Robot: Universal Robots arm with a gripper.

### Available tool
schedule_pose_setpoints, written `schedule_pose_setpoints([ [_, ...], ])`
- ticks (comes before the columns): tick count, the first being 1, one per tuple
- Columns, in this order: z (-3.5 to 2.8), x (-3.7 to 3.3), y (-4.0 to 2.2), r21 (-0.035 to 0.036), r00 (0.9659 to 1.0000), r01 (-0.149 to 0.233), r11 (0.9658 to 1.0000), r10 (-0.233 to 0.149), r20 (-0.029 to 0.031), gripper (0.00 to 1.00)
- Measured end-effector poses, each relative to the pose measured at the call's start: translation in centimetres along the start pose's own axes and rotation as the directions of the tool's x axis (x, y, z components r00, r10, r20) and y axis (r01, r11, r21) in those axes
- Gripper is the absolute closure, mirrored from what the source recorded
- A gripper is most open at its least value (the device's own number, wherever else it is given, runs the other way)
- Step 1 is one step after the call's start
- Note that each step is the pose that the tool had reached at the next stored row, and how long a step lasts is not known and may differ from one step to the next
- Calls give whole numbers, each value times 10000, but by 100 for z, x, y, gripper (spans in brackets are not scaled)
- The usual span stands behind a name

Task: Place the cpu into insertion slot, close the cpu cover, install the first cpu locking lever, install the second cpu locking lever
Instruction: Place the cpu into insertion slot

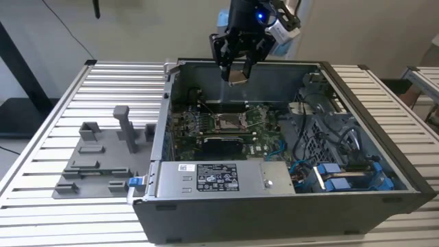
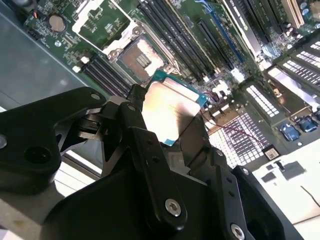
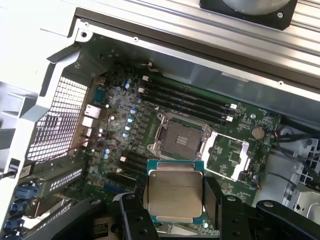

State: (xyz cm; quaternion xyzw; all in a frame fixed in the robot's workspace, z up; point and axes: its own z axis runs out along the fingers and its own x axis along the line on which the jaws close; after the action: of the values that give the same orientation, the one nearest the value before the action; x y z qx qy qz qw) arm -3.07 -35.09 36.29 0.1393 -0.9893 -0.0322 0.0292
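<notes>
Your slatted table (image 1: 55, 103) carries the open computer case (image 1: 274, 216), set toward its edge on the exterior view's right. The green board (image 1: 205, 135) lies on the case floor. Your gripper (image 1: 237, 77) hangs over the case near its far wall, with its fingers pinching the cpu (image 3: 175, 195) by two opposite edges. The cpu cover (image 3: 227, 156) is flipped open beside the bare socket (image 3: 179, 141). The cpu is aloft, clear of that socket.

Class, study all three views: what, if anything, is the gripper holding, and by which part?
The gripper holds the cpu, pinched by two opposite side edges, with its metal top left uncovered. It hangs above the open computer case.
</notes>
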Motion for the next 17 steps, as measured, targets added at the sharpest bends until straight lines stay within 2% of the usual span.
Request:
schedule_pose_setpoints([
  [9, 12, 0, -1, -31, 9982, -598, 9982, 598, 42, 45],
  [17, 27, -1, -2, -54, 9946, -1037, 9946, 1037, 72, 45],
])
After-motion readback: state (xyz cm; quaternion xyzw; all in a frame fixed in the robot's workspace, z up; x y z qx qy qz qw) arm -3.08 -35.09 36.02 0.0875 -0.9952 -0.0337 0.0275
